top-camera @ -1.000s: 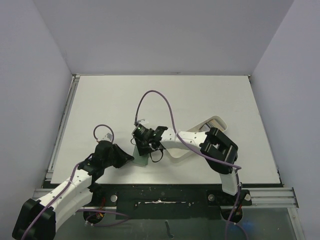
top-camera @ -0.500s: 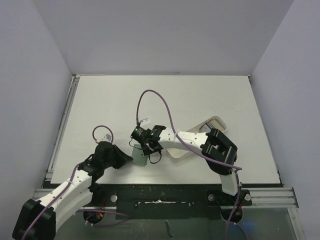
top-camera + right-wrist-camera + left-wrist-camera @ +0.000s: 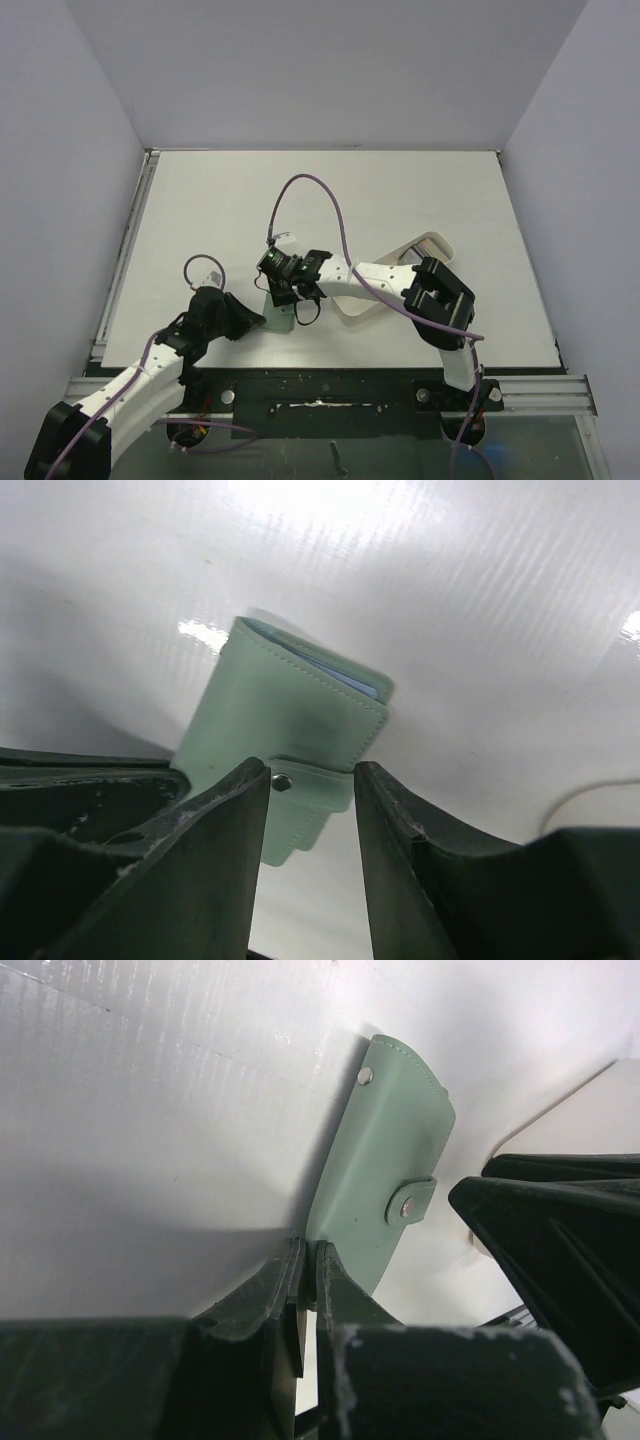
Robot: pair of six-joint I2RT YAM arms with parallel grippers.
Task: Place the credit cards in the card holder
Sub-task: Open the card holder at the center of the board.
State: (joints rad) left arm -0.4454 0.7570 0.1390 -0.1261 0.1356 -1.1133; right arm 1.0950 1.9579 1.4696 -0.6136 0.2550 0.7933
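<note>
The card holder (image 3: 281, 313) is a grey-green folded wallet lying near the table's front edge. In the left wrist view (image 3: 385, 1175) its snap tab is fastened. In the right wrist view (image 3: 285, 720) a strip of pale blue inside shows at its far edge. My left gripper (image 3: 256, 318) (image 3: 308, 1258) is shut on the wallet's near corner. My right gripper (image 3: 287, 292) (image 3: 312, 785) is open just above the wallet, its fingers either side of the snap tab (image 3: 300, 790). Credit cards show in the white tray at the right.
A long white oval tray (image 3: 432, 244) lies at the right, partly under the right arm. A purple cable (image 3: 310, 190) loops over the table's middle. The right gripper's black body (image 3: 560, 1250) sits close beside the wallet in the left wrist view.
My right gripper has shifted a little left and up over the wallet. My left arm has drawn slightly back toward the front edge, still holding the wallet.
</note>
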